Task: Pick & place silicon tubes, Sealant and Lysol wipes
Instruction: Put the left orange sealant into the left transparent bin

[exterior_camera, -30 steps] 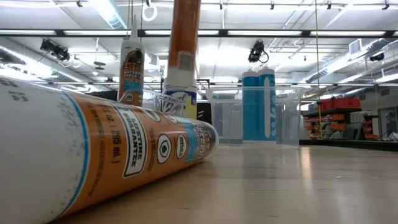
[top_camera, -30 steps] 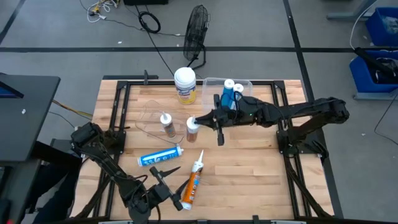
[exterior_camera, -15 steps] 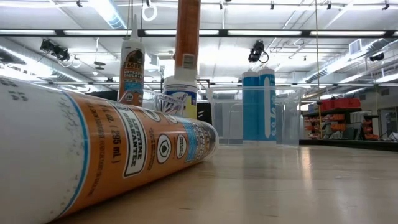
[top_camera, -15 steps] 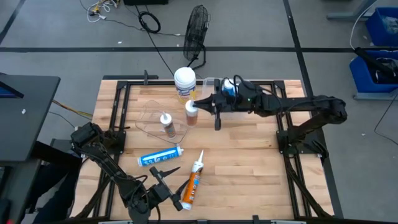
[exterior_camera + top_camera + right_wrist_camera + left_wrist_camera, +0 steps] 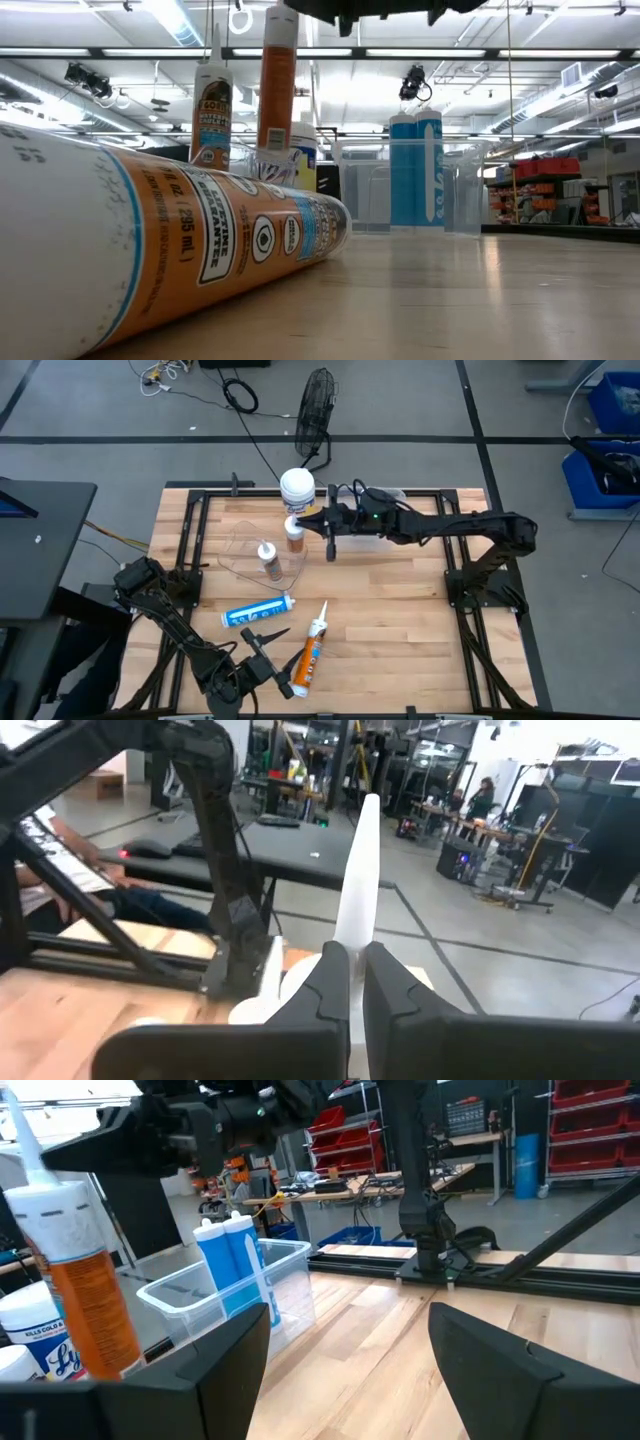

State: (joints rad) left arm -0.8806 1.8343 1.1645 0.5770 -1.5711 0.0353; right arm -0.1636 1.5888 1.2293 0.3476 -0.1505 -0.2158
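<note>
My right gripper reaches in from the table's right and is shut on an upright orange sealant cartridge, just in front of the Lysol wipes canister, which stands on its base near the far edge. A second orange cartridge stands upright to the left. A blue tube and an orange cartridge lie on their sides near the front. Two blue tubes stand in a clear bin. My left gripper is open and empty at the front left. My right gripper pinches the cartridge's white nozzle between its two fingers. The fingers come level from the table's right side and lie across the nozzle. The cartridge hangs upright below them; the lying cartridge hides its lower end, so I cannot tell whether it touches the table.
A clear plastic container sits around the second upright cartridge. Black frame rails run along the table's left, right and far sides. The lying orange cartridge fills the near left of the low view. Bare wood lies at centre right.
My right gripper has carried the orange cartridge toward the table's far edge and left, from the table's middle to just in front of the Lysol wipes. The cartridge has stayed upright and the gripper has stayed shut on its nozzle.
</note>
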